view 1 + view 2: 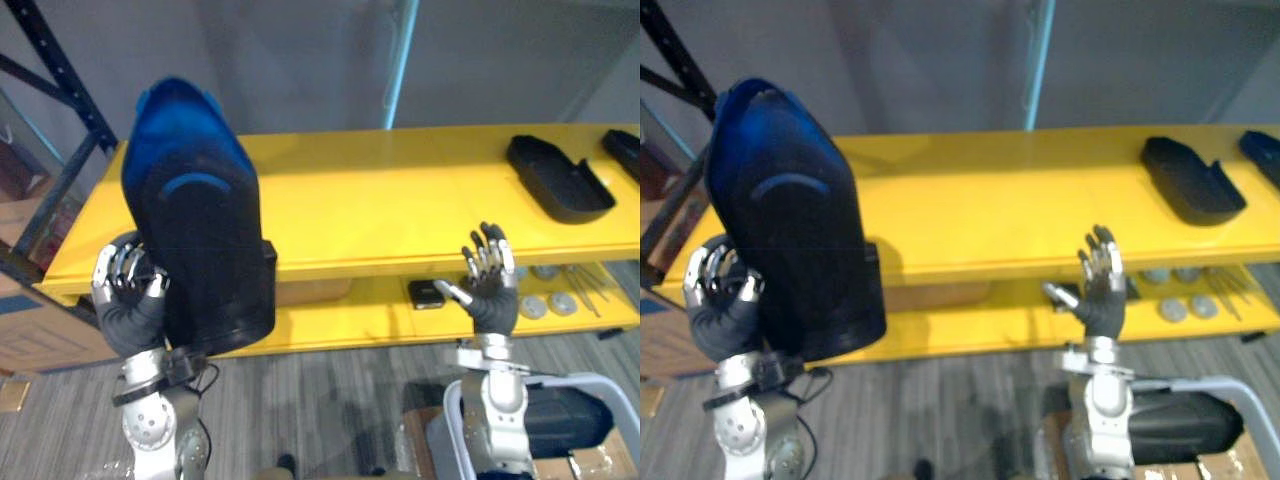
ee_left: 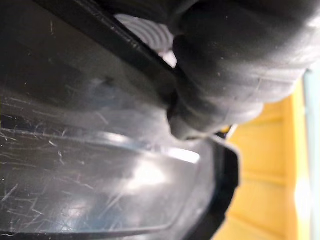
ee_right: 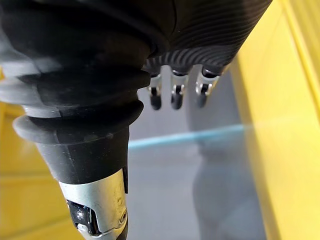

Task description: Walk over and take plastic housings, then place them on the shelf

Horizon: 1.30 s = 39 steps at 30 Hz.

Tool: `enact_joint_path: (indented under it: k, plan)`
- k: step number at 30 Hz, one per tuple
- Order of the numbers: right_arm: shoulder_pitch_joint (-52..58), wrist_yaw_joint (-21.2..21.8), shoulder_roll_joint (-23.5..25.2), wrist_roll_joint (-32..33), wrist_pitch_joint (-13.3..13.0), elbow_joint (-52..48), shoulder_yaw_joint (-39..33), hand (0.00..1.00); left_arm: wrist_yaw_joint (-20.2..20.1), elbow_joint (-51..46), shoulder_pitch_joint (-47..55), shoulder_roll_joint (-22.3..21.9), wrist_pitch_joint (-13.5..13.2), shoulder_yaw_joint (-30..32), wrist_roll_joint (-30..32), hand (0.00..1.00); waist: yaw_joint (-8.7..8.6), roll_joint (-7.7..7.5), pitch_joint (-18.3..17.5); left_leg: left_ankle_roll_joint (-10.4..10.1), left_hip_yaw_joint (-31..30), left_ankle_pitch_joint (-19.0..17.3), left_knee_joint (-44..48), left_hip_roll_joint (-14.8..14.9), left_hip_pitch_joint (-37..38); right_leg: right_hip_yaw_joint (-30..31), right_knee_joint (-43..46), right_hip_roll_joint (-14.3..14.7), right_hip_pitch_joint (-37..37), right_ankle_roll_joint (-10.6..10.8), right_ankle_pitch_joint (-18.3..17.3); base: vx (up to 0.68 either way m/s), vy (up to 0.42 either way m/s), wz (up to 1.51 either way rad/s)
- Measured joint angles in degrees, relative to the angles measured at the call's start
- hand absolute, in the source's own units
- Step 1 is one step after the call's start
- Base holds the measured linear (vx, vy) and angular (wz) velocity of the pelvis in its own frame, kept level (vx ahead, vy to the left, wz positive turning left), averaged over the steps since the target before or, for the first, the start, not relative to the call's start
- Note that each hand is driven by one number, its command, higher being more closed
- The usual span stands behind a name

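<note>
Yellow shelf [image 1: 400, 190] ahead, with the housing [image 1: 195, 230] held upright before its left end, not yet set down.
The left hand [image 1: 130, 290] has its fingers curled on the housing's lower left edge. The grip is low and one-sided, so the tall shell could tip, slip, or catch the shelf lip going over. The right hand [image 1: 490, 290] is raised with fingers spread, empty and giving no support. A second housing [image 1: 555, 180] lies well apart at the right end.

The large dark blue-black plastic housing [image 1: 200, 230] at 9 o'clock looked glossy, its smooth shell finely scratched in the left wrist view. The long yellow shelf [image 1: 400, 200] had a smooth, shiny painted finish. At 2 o'clock, the flat black plastic housing [image 1: 558, 178] looked matt. The left hand [image 1: 128, 300] showed a matt ribbed cover and bright metallic fingers [image 1: 120, 262].
</note>
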Motion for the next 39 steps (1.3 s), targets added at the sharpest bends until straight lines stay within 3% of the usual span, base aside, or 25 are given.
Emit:
enact_joint_path:
  k: [6, 9, 12, 14, 15, 18, 19, 21, 22, 24, 25, 27, 30, 32, 33, 34, 39]
  plan:
    - [2.91, -1.53, 0.68, -1.11, 0.06, 0.93, 1.59, 0.0, -0.59, 0.06, -0.08, -0.1, -0.01, -1.93, 0.02, 1.0, -1.77, 0.21, -0.07, 0.17, 5.8, -0.56, -0.63, 0.7, 1.71, 2.1, -2.14, 0.7, -0.14, 0.33, -0.07, -0.08, -0.031, -0.41]
    - [4.47, -1.78, 0.69, -1.49, -0.09, 0.94, 1.44, 0.0, -0.25, 0.09, -0.29, -0.07, -0.42, -2.09, -0.71, 1.0, -2.01, 0.43, -0.76, -0.46, 7.73, -2.94, 2.15, 2.13, 0.46, 1.33, -2.79, 1.26, -0.76, -0.05, -0.16, -0.05, -0.044, -0.39]
    - [5.27, -1.95, 0.16, -1.59, -0.76, 1.21, 0.96, 0.0, 2.45, 1.82, -0.96, -0.06, -0.98, -3.1, -1.14, 1.0, -3.07, 1.39, -0.79, -0.8, 8.38, -6.62, 10.85, 4.48, -2.51, 1.44, 1.52, 2.34, -2.27, -1.14, -2.11, 0.04, -0.08, -0.13]
    - [5.63, -1.33, 0.07, -1.56, -1.2, 2.44, 0.91, 0.0, 4.11, 4.38, -2.37, 0.06, -1.02, -2.95, -1.15, 1.0, -3.28, 1.19, -0.6, -0.65, 9.3, -6.72, 17.89, 5.07, -4.4, 1.99, 4.87, 1.9, -2.96, -1.62, -4.84, 0.03, -0.085, -0.17]
    - [5.63, -0.53, -0.05, -1.53, -1.21, 3.2, 0.91, 0.0, 4.89, 5.27, -2.61, -0.1, -1.02, -2.2, -1.34, 1.0, -3.2, 1.2, -0.39, -0.3, 10.25, -6.65, 26.38, 6.25, -7.21, 2.8, 6.54, 1.87, -2.74, -2.23, -5.94, 0.06, -0.118, -0.28]
    - [5.94, 1.74, -1.04, -1.66, -2.79, 3.21, -1.42, 0.0, 5.05, 6.88, -3.29, -0.18, -1.46, -0.14, -2.28, 1.0, -3.74, 2.9, 1.46, 5.51, 10.12, -1.86, 44.55, 10.3, -13.46, 4.13, 7.56, 2.99, 0.46, -3.78, -7.65, 0.09, -0.093, -0.25]
    - [5.85, 2.34, -1.85, -1.95, -3.57, 3.19, -2.08, 0.0, 4.62, 7.38, -3.29, -0.17, -1.78, 0.64, -2.3, 1.0, -3.75, 3.22, 1.4, 5.12, 9.9, -0.73, 47.57, 10.85, -15.06, 4.66, 7.35, 2.98, 1.33, -4.24, -7.9, 0.11, -0.057, -0.23]
    - [5.67, 2.3, -2.71, -2.51, -4.73, 3.13, -2.86, 0.0, 3.82, 7.49, -3.4, -0.18, -3.01, 0.8, -2.29, 1.0, -4.03, 3.32, 1.31, 4.03, 9.78, -3.17, 44.31, 10.0, -15.22, 5.38, 7.19, 2.47, 1.98, -4.44, -8.03, 0.14, -0.04, -0.24]
    - [5.32, 2.14, -3.65, -2.85, -5.2, 2.93, -2.75, 0.0, 2.87, 7.47, -3.43, -0.18, -4.18, 0.84, -2.31, 1.0, -4.05, 3.07, 1.31, 2.73, 8.6, -5.0, 37.05, 7.89, -15.16, 6.87, 7.03, 1.74, 2.01, -4.27, -7.92, 0.19, -0.011, -0.32]
    - [4.14, 1.96, -3.72, -3.31, -5.2, 2.88, -2.25, 0.0, 1.79, 7.4, -3.37, -0.18, -4.78, 1.12, -3.13, 1.0, -3.75, 2.83, 1.35, 1.7, 6.78, -4.82, 26.4, 5.69, -14.33, 8.88, 6.77, 1.12, 2.2, -4.11, -7.82, 0.21, 0.057, -0.59]
    - [2.7, 1.61, -4.29, -3.35, -5.21, 2.94, -1.41, 0.0, 1.14, 7.1, -3.32, -0.19, -5.09, 1.33, -4.27, 1.0, -3.45, 2.88, 1.33, -0.41, 4.67, -3.47, 15.91, 4.41, -13.51, 10.86, 6.14, 0.96, 2.37, -3.84, -7.68, 0.21, 0.115, -0.76]
    - [2.02, 0.96, -4.74, -3.39, -5.22, 3.1, -1.01, 0.0, 0.81, 6.82, -3.36, -0.21, -5.43, 1.39, -4.46, 1.0, -3.0, 2.97, 1.34, -2.0, 2.18, -2.36, 9.04, 4.01, -12.15, 12.75, 5.84, 1.04, 3.42, -3.14, -8.04, 0.21, 0.153, -0.8]
    - [1.78, -0.35, -6.16, -3.42, -5.37, 3.65, -0.26, 0.0, 0.4, 6.84, -3.25, 0.0, -5.46, 1.77, -4.54, 1.0, -2.87, 3.95, 0.6, -1.49, 0.4, 2.22, 10.49, 3.76, -10.34, 16.91, 6.48, 1.11, 5.27, -0.23, -10.86, 0.24, 0.313, -0.94]
    - [2.34, -1.21, -4.79, -2.93, -5.52, 4.68, 2.05, 0.0, 0.91, 6.84, -3.87, 0.39, -4.84, 3.63, -4.55, 1.0, -3.2, 0.42, -0.8, -0.99, 3.76, 1.05, 11.25, 1.02, -9.12, 16.44, 6.12, -2.89, 5.17, 0.88, -11.8, 0.18, 0.259, -0.7]
    - [2.32, -1.14, -4.16, -2.18, -5.52, 4.7, 2.74, 0.0, 0.97, 6.83, -4.24, 0.73, -4.54, 4.05, -4.85, 1.0, -3.13, -0.12, -1.12, -0.88, 4.75, 1.01, 10.48, 0.65, -8.84, 15.34, 6.07, -3.75, 4.56, 1.21, -11.57, 0.14, 0.143, -0.68]
    - [2.08, -0.72, -2.76, -1.85, -5.48, 4.71, 4.0, 0.0, 1.39, 6.84, -5.0, 1.98, -3.07, 4.92, -6.08, 1.0, -3.02, -1.39, -1.9, 0.06, 6.77, 1.42, 9.5, 0.43, -8.17, 12.11, 5.58, -4.86, 3.67, 2.61, -10.19, 0.1, 0.078, -0.57]
    - [1.72, 0.19, -1.35, -2.87, -3.22, 4.73, 6.22, 0.0, 4.84, 7.93, -10.33, 2.58, 2.21, 6.51, -7.11, 1.0, -3.23, -1.67, -2.13, 0.3, 8.76, 1.43, 9.01, 0.36, -8.66, 8.12, -0.55, -5.6, 3.94, 3.96, -4.14, 0.09, 0.066, -0.35]
